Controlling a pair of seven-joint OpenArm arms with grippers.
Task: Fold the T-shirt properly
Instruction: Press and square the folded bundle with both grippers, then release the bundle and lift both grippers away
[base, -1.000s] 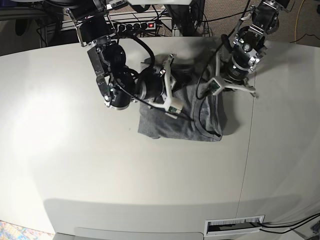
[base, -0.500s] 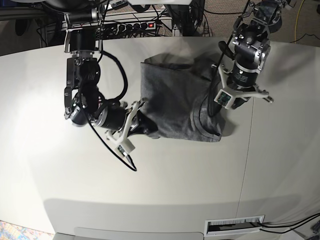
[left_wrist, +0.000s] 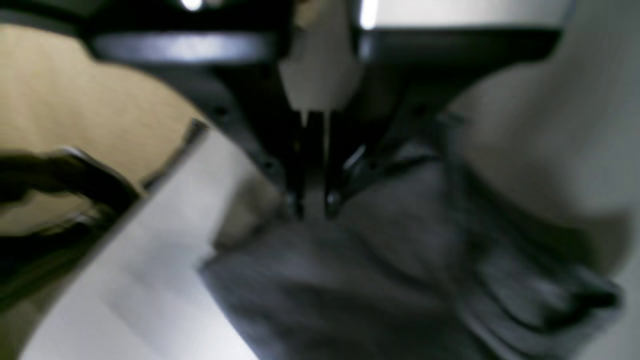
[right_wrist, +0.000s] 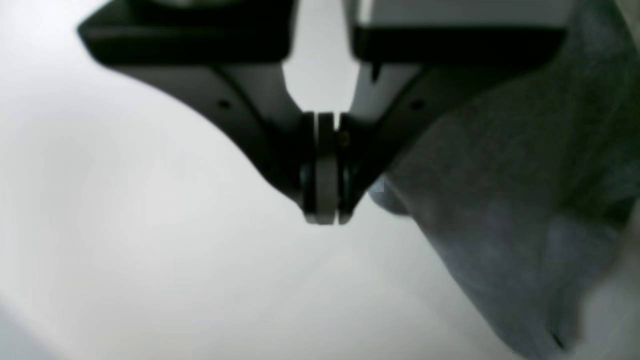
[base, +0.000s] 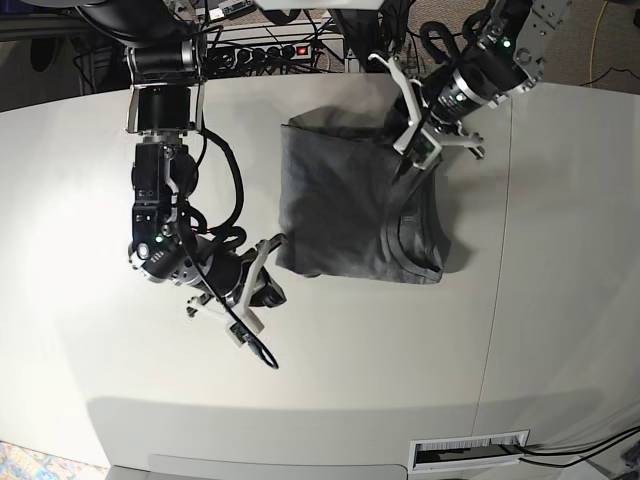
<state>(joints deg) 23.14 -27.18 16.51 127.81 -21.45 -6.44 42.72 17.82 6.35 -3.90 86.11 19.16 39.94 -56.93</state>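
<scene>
The grey T-shirt (base: 345, 205) lies folded into a rough rectangle at the middle back of the white table (base: 330, 380), its collar band (base: 405, 235) on the right side. My left gripper (base: 408, 140) hangs at the shirt's back right edge. In the left wrist view the left gripper (left_wrist: 310, 210) is shut, its tips well above the blurred T-shirt (left_wrist: 360, 280); no pinched fabric shows. My right gripper (base: 268, 292) is off the shirt's front left corner. In the right wrist view the right gripper (right_wrist: 325, 215) is shut and empty over bare table, the T-shirt (right_wrist: 500, 215) to its right.
A power strip (base: 270, 50) and cables lie behind the table's back edge. A seam (base: 498, 260) runs down the table's right part, and a vent slot (base: 470, 452) sits at the front right. Brown floor (left_wrist: 75, 100) shows past the table edge.
My right gripper has moved from the shirt's middle across to its front left corner and out over the table. My left arm has swung from the shirt's right side up to its back right edge.
</scene>
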